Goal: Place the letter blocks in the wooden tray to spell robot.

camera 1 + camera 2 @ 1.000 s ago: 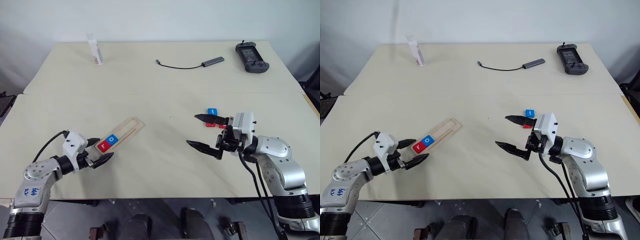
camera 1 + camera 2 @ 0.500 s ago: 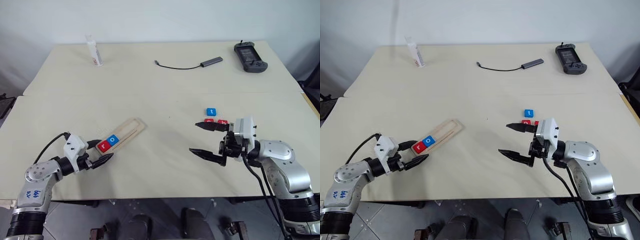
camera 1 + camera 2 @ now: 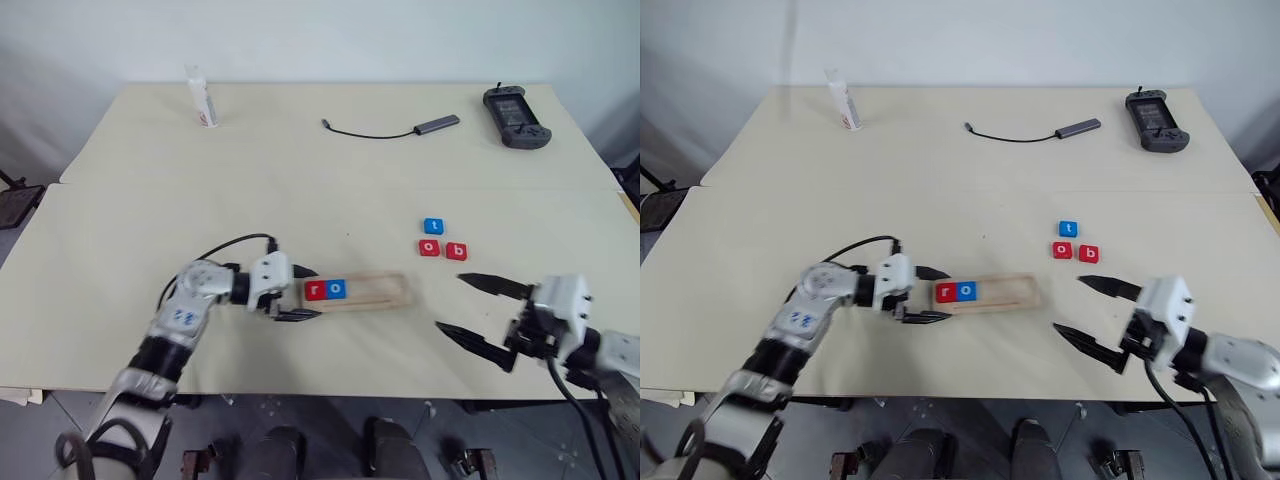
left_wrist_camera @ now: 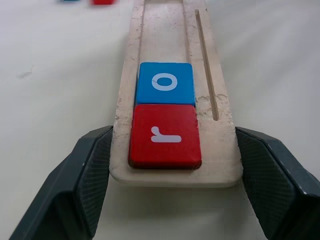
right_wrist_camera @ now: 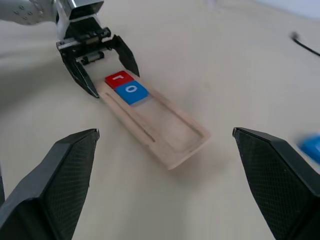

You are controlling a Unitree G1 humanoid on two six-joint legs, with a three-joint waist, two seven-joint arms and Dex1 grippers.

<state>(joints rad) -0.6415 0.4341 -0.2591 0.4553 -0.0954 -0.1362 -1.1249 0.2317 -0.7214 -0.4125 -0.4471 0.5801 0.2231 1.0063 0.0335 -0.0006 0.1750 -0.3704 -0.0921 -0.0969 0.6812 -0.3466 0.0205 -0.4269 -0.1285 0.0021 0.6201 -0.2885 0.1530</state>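
Left gripper (image 3: 297, 293) straddles the wooden tray (image 3: 375, 291) end, fingers clamped on its sides. Tray runs lengthwise toward the right gripper (image 3: 473, 317), which is wide open, empty and nearest the red b block (image 3: 456, 251).

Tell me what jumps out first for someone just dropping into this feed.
The wooden tray near the table's front edge, with a red r block and a blue o block at its left end, and the left tool straddling that end with its fingers on either side. To the right lie the loose t block, red o block and b block, with the right tool open just in front of them.
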